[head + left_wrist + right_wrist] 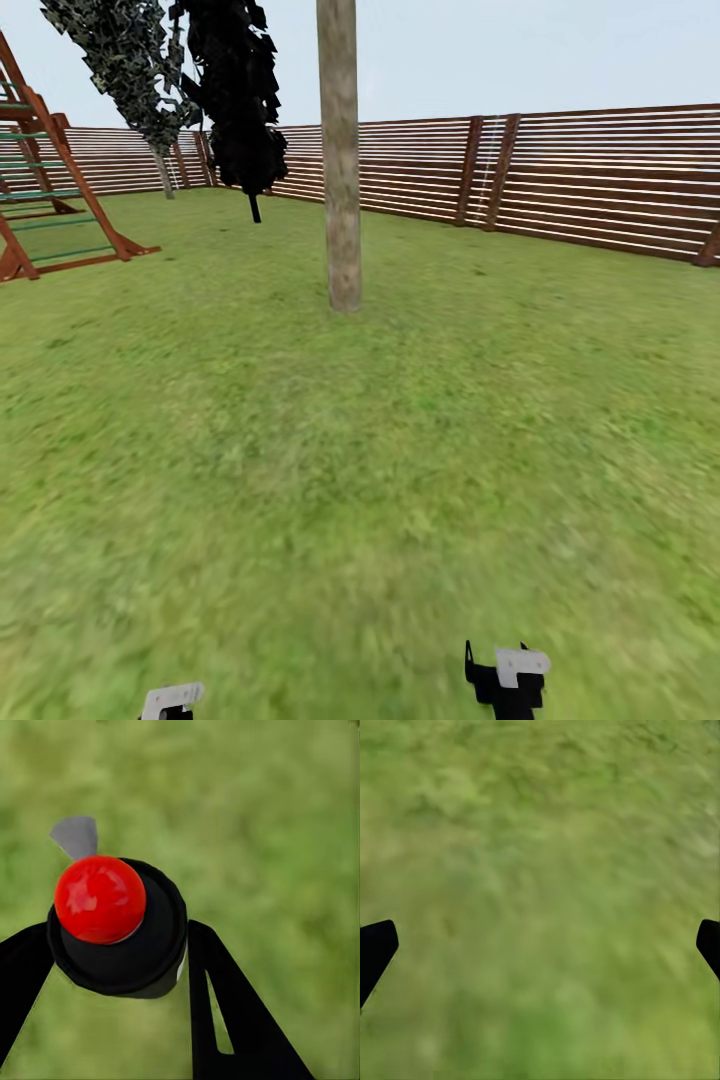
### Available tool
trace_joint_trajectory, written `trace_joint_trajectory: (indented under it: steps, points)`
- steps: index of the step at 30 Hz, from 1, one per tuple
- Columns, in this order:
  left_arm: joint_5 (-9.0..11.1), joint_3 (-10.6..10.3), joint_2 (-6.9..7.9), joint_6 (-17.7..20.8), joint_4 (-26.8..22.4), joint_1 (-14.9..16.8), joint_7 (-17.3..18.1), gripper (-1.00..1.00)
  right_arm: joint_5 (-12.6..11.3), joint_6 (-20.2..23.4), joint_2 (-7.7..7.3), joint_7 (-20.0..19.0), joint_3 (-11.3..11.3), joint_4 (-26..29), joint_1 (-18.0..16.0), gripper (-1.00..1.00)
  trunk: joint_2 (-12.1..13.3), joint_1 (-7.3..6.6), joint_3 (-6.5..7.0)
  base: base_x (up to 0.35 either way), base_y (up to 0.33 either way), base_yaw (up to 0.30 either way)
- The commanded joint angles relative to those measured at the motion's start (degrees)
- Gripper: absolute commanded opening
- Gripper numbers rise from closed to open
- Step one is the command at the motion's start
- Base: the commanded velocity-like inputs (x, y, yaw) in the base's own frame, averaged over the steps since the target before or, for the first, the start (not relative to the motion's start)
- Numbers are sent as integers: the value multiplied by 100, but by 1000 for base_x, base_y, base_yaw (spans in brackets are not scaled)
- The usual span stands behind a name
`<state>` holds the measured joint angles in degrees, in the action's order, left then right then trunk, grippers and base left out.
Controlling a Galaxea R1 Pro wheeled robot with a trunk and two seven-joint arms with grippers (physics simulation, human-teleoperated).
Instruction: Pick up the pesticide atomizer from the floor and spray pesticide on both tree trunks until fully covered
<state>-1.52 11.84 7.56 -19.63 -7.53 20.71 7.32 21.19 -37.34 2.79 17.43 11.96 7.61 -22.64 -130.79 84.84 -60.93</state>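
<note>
Two claws sit at the bottom of my head view. My left claw [120, 945] is clamped on the atomizer [116, 926], black fingers [225, 1005] pressed against either side of its black body, red cap facing the wrist camera. My right claw [540, 945] is spread wide and holds nothing, grass [540, 870] below it. Beyond the lawn [300, 480] stands the pale trunk [341, 160], upright, well ahead. Behind it runs the slat fence [600, 180]; a dark cone tree [235, 90] and a wooden climbing frame [50, 190] stand to the left.
</note>
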Motion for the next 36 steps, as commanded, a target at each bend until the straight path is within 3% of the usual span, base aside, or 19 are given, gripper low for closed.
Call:
trace_joint_trajectory:
  steps: [1,36]
  points:
    - [-15,50,0,-14,6,4,41,-100,61,-10,1,33,34,-1,-3,100,-2,3,-5,338,0,0]
    - [-16,53,0,-14,6,4,41,-100,61,-10,3,42,31,-5,-3,100,-2,3,-5,338,0,0]
